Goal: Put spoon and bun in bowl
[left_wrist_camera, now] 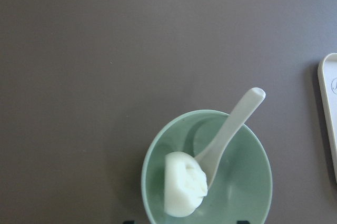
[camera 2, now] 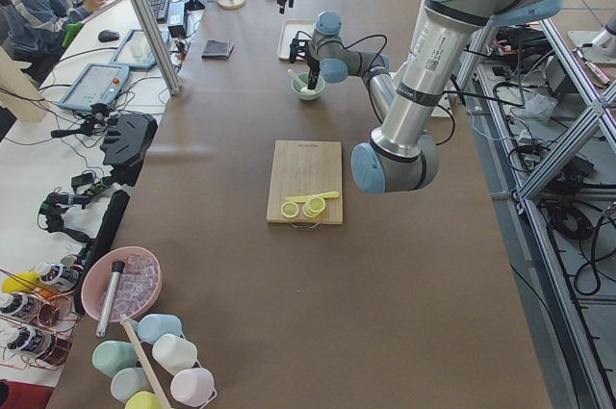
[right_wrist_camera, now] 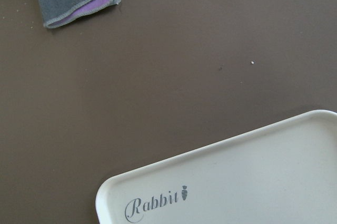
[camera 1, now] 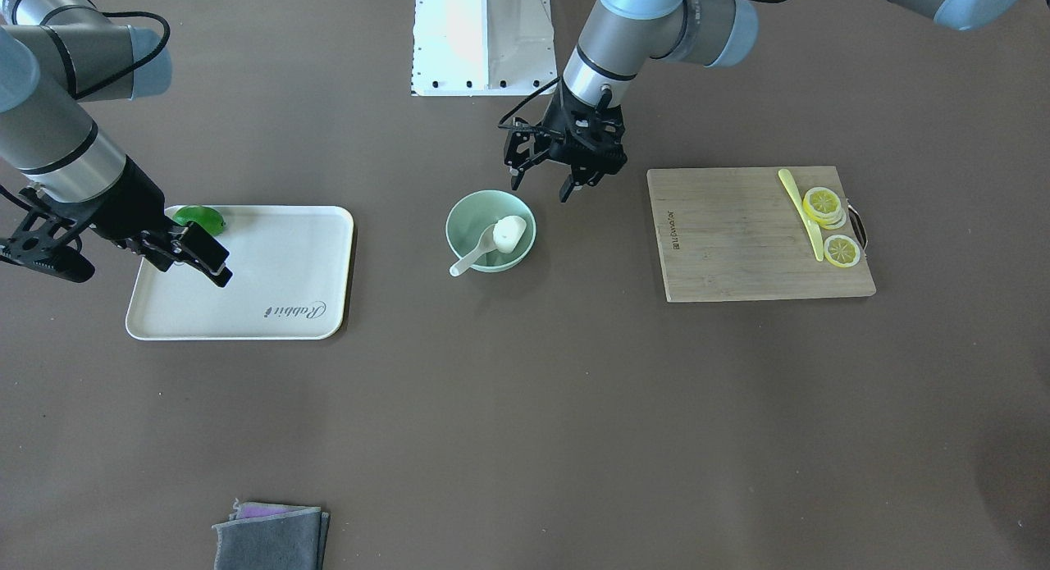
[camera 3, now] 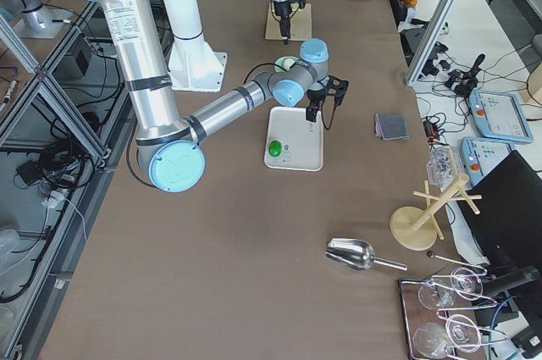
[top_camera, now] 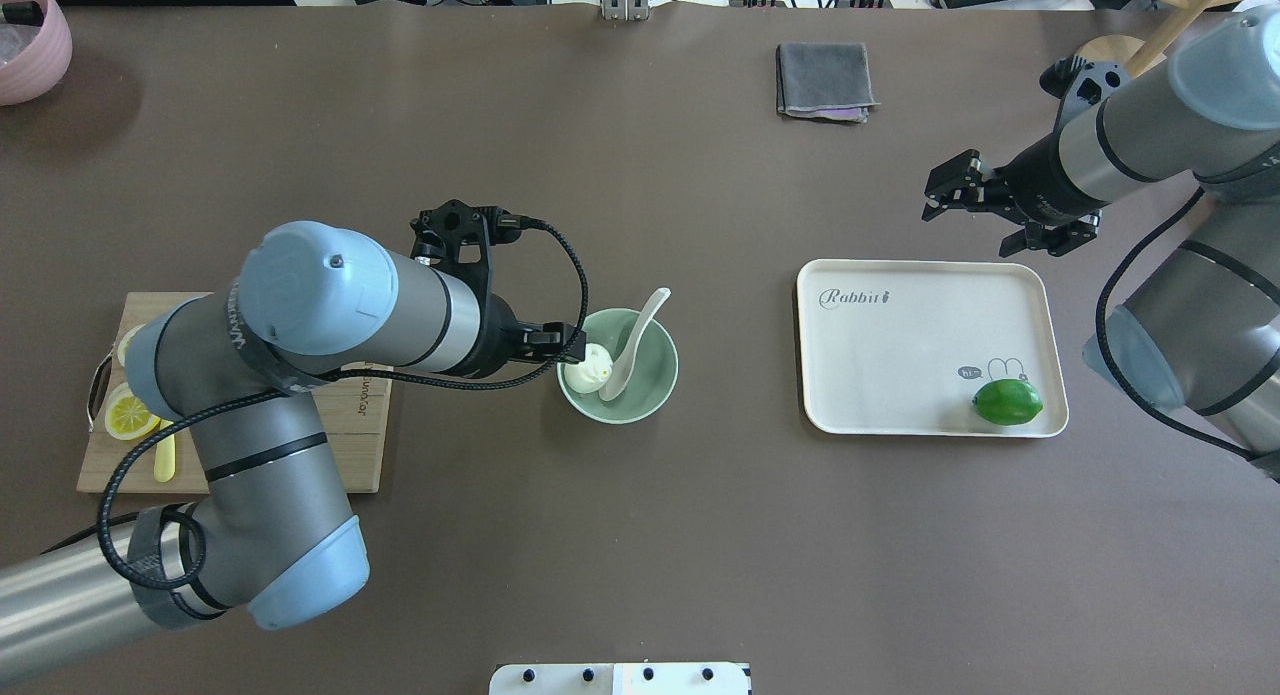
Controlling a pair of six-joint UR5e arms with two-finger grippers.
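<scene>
Since the spoon (top_camera: 635,340) leans with its handle overhanging the rim of the bowl (top_camera: 655,385) at 1 o'clock in the overhead view, a low pull-away by the left gripper (camera 1: 541,186), which hovers splayed and empty at the 9 o'clock rim, could jog the bowl and tip the spoon out. The bun (top_camera: 588,368) sits inside at 9 o'clock. By the tray (top_camera: 900,355) at its 1 o'clock edge, the right gripper (top_camera: 975,215) hangs spread, holding nothing. Counted: one each of bowl, spoon, bun, tray, lime (top_camera: 1008,402), cutting board (camera 1: 738,242), knife (camera 1: 802,213) and cloth (top_camera: 825,80); at least three lemon slices (camera 1: 842,250).
</scene>
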